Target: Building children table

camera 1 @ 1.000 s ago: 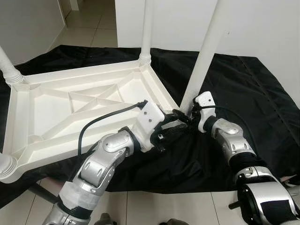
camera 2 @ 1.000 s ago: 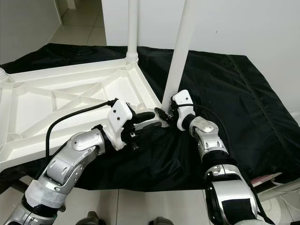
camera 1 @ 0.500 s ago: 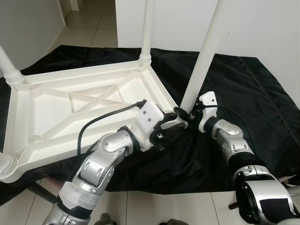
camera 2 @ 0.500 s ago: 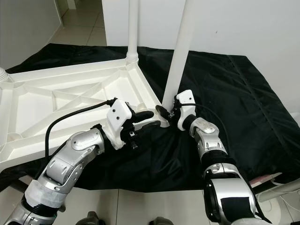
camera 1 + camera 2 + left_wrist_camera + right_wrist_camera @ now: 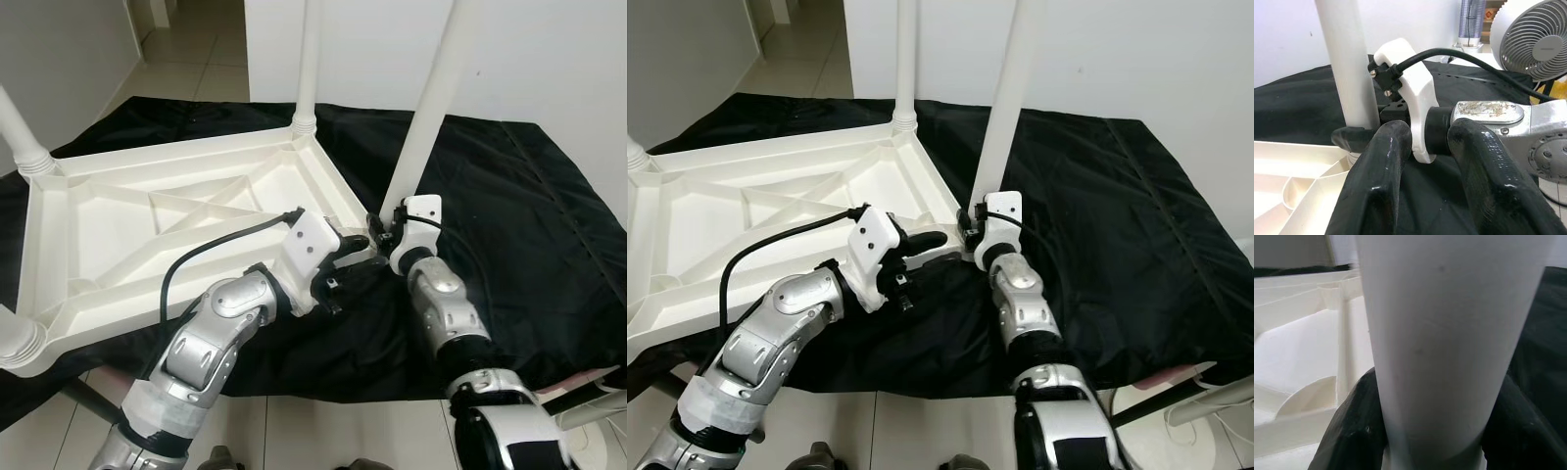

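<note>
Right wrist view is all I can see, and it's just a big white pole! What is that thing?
Observer: It's a table leg, standing up from a corner of the upside-down white table.
Operator: Is my other gripper helping?
Observer: The left gripper is at that same corner, fingers apart, right beside the right gripper.
Operator: Are the other legs on?
Observer: Yes, three other legs stand at the other corners.
</note>
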`<state>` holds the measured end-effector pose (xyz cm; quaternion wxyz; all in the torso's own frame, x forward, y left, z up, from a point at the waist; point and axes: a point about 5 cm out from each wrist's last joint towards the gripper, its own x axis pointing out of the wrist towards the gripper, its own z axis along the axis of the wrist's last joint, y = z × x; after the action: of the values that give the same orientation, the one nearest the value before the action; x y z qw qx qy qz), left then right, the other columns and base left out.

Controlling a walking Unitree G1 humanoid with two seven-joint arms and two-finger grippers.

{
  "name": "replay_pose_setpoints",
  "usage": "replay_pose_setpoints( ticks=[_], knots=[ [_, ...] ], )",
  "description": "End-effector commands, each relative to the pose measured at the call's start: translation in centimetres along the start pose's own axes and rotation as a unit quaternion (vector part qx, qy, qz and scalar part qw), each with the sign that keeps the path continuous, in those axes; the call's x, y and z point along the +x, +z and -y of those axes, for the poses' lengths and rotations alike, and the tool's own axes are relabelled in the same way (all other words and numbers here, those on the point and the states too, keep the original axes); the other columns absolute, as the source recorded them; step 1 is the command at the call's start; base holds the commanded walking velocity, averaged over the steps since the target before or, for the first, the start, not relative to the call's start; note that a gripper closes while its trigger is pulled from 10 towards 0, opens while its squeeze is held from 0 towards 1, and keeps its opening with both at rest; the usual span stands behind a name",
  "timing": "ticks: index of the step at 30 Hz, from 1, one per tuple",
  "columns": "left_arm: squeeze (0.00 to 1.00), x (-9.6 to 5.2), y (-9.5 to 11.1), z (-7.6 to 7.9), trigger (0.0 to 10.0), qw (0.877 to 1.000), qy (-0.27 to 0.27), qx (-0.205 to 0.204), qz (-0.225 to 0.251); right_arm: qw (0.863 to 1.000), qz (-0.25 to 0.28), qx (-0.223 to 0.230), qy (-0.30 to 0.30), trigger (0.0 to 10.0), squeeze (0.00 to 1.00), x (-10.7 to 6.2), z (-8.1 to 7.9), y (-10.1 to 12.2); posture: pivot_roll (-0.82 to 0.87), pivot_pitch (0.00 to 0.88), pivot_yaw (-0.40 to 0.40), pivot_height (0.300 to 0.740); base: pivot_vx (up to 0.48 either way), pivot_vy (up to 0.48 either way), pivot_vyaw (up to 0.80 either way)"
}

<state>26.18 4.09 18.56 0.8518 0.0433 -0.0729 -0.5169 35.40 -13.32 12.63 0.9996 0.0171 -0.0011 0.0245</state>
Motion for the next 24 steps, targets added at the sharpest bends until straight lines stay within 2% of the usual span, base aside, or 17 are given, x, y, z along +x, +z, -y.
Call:
replay_pose_setpoints(
  ticks=[1,3,4,5,8,14,15,20,24],
  knots=[
    [0.00,-0.1,-0.1,0.1,10.0,1.000,-0.003,-0.004,-0.004,0.998,-0.038,0.002,-0.059,10.0,0.00,-0.8,0.4,-1.6,-0.01,0.000,-0.032,0.740,0.000,0.000,0.00],
    [0.00,0.0,-0.2,0.2,10.0,1.000,-0.004,-0.006,-0.005,0.996,-0.038,0.016,-0.074,10.0,0.00,-1.3,-1.5,-1.6,-0.01,0.000,-0.031,0.740,0.000,0.000,0.00],
    [0.00,0.0,-0.2,0.2,10.0,1.000,-0.004,-0.006,-0.005,0.996,-0.038,0.016,-0.074,10.0,0.00,-1.3,-1.5,-1.6,-0.01,0.000,-0.031,0.740,0.000,0.000,0.00],
    [0.00,0.0,-0.2,0.2,10.0,1.000,-0.005,-0.007,-0.006,0.997,-0.034,0.026,-0.057,10.0,0.00,-1.4,-2.5,-1.5,-0.01,0.000,-0.030,0.740,0.000,0.000,0.00],
    [0.00,-0.1,-0.3,0.3,10.0,1.000,-0.006,-0.009,-0.006,0.999,-0.023,0.030,-0.032,10.0,0.00,-1.6,-3.2,-1.1,-0.01,0.000,-0.030,0.740,0.000,0.000,0.00],
    [0.00,-0.1,-0.3,0.3,10.0,1.000,-0.005,-0.009,-0.006,0.999,-0.019,0.028,-0.025,10.0,0.00,-1.6,-3.0,-0.8,-0.01,0.000,-0.032,0.740,0.000,0.000,0.00],
    [0.00,-0.1,-0.3,0.3,10.0,1.000,-0.005,-0.009,-0.006,0.999,-0.013,0.032,-0.022,10.0,1.00,-1.6,-2.9,-0.6,0.00,0.000,-0.032,0.740,0.000,0.000,0.00],
    [0.00,-0.1,-0.3,0.4,10.0,1.000,-0.002,-0.009,-0.006,1.000,0.007,0.016,-0.003,10.0,1.00,-1.9,-2.8,0.0,0.00,0.000,-0.037,0.740,0.000,0.000,0.00],
    [0.00,-0.3,-0.4,0.4,10.0,1.000,-0.001,-0.009,-0.007,1.000,0.003,0.026,-0.007,10.0,1.00,-2.2,-2.4,0.2,0.00,0.000,-0.041,0.740,0.000,0.000,0.00]
  ],
)
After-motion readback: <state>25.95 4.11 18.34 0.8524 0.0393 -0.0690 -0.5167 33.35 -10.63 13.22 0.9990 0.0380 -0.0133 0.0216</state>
